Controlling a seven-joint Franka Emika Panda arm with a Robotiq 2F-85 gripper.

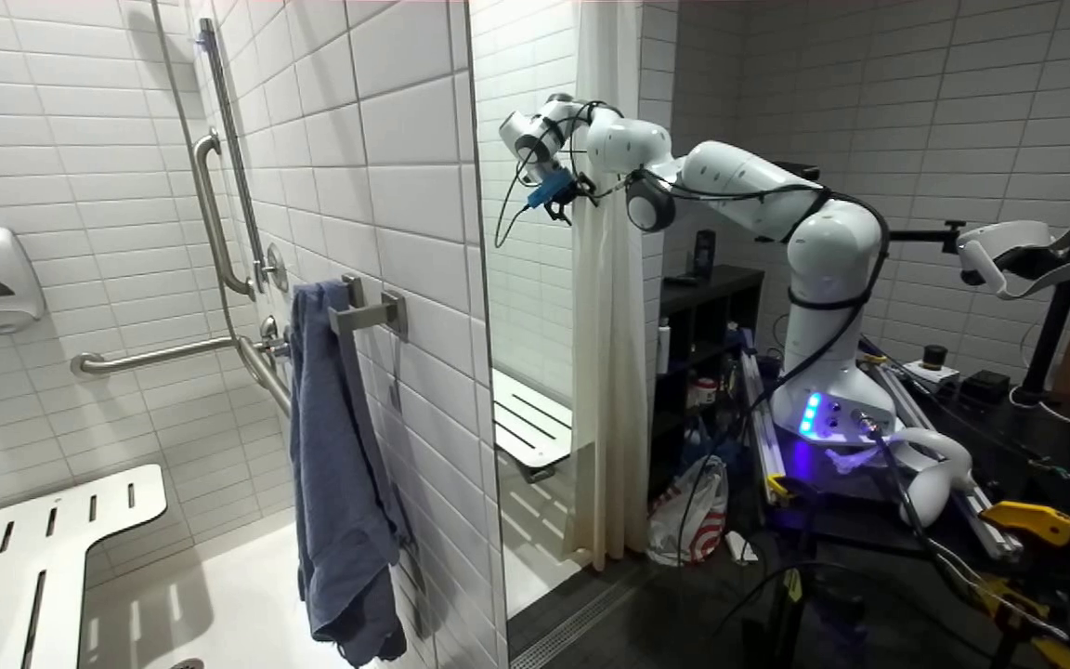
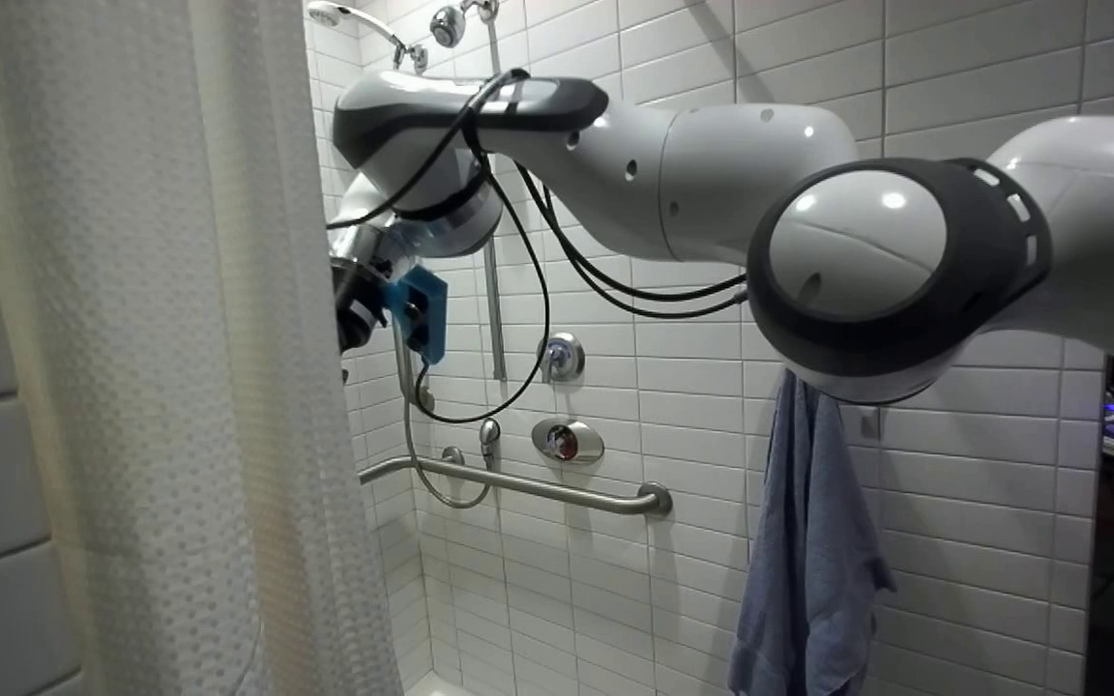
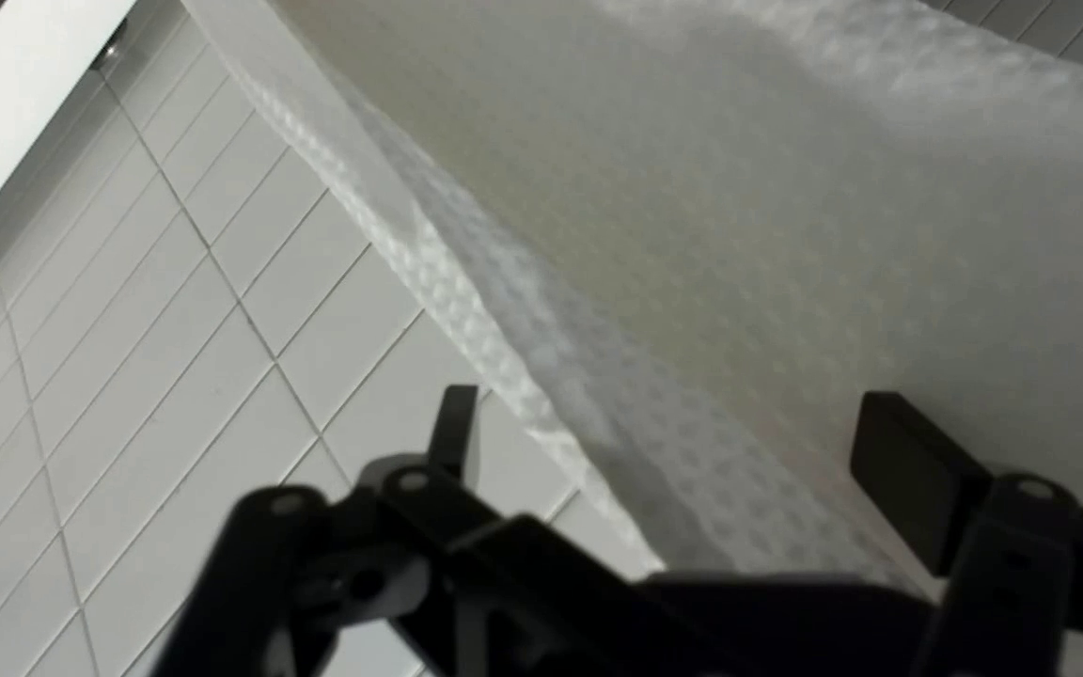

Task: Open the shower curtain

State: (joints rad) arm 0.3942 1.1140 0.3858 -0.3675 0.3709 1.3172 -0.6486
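Walls (image 1: pixel 414 214) of glossy white rectangular tile rise on several sides; beside one, your curtain (image 1: pixel 607 372) hangs tall, an off-white, dimpled sheet in soft vertical folds. Your arm (image 1: pixel 739 177), smooth, white and rounded, stretches across to it. Nearby are a flat slotted seat (image 1: pixel 10 581), a rumpled blue-grey towel (image 1: pixel 340 483) and a tubular metal bar (image 2: pixel 557 491). Your gripper (image 3: pixel 673 409) has its jaws wide, the curtain's edge showing between black, blocky fingers (image 3: pixel 918 480); you can't tell whether they touch it. In an exterior view the curtain (image 2: pixel 180 348) partly covers the gripper.
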